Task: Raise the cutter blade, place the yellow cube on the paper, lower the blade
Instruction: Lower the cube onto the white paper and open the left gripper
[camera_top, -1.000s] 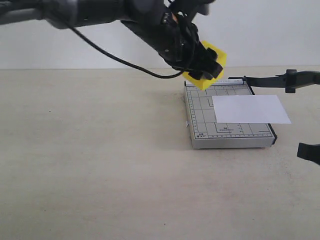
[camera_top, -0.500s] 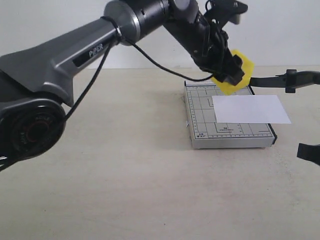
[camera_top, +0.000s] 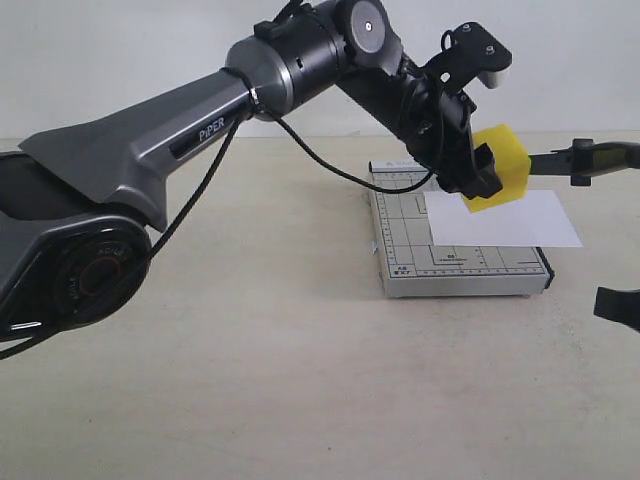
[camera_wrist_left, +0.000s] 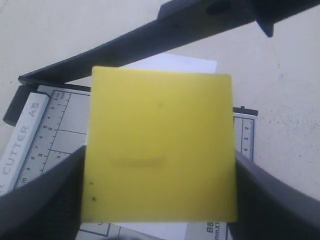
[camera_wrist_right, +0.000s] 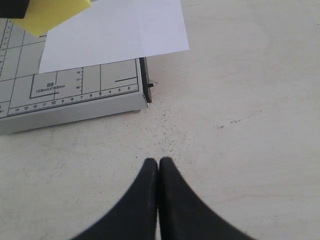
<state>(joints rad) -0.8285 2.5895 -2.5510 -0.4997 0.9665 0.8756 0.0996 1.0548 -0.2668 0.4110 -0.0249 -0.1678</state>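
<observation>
My left gripper (camera_top: 484, 176) is shut on the yellow cube (camera_top: 504, 164), holding it in the air just above the far left part of the white paper (camera_top: 510, 220). The paper lies on the grey gridded cutter base (camera_top: 408, 232) and overhangs its right side. In the left wrist view the cube (camera_wrist_left: 160, 145) fills the space between the dark fingers (camera_wrist_left: 45, 200), with paper (camera_wrist_left: 175, 62) and base (camera_wrist_left: 55, 130) beneath. The cutter blade (camera_top: 580, 157) stands raised over the base's far right side; it also shows as a black bar (camera_wrist_left: 150, 42). My right gripper (camera_wrist_right: 158, 162) is shut and empty, low over the table near the base's front right corner (camera_wrist_right: 142, 95).
The left arm (camera_top: 220, 110) stretches from the left over the table to the cutter, a black cable hanging under it. The beige tabletop (camera_top: 250, 350) spreads in front and to the left. A white wall rises behind the table.
The left arm has carried the cube rightward and down, from above the base's far left corner to just above the paper. The blade and right gripper have not moved.
</observation>
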